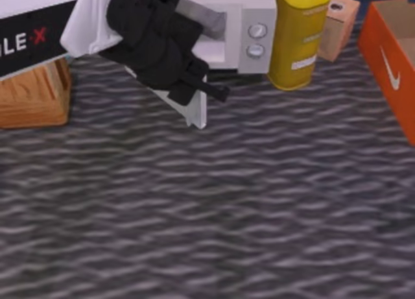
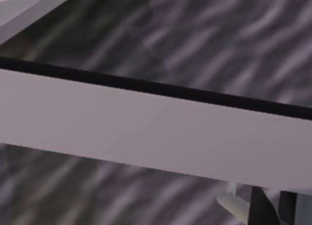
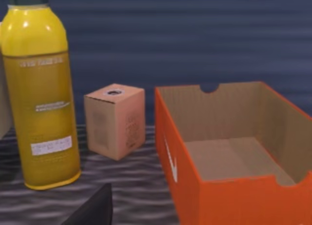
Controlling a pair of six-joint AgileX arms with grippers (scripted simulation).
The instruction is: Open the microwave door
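Microwave (image 1: 237, 43) at table's far edge, door (image 1: 194, 107) swung out toward the front. Left pincer (image 1: 217, 91) at the door's edge, seemingly clamped on it. Right arm unseen.

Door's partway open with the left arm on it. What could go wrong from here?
1. The left tool sits at the free edge of the microwave door; the pulling arc could slide it off that edge.
2. The yellow bottle stands right beside the microwave, so a shove could tip it.
3. The wrist view shows little beyond the door's edge, so grip is hard to confirm.
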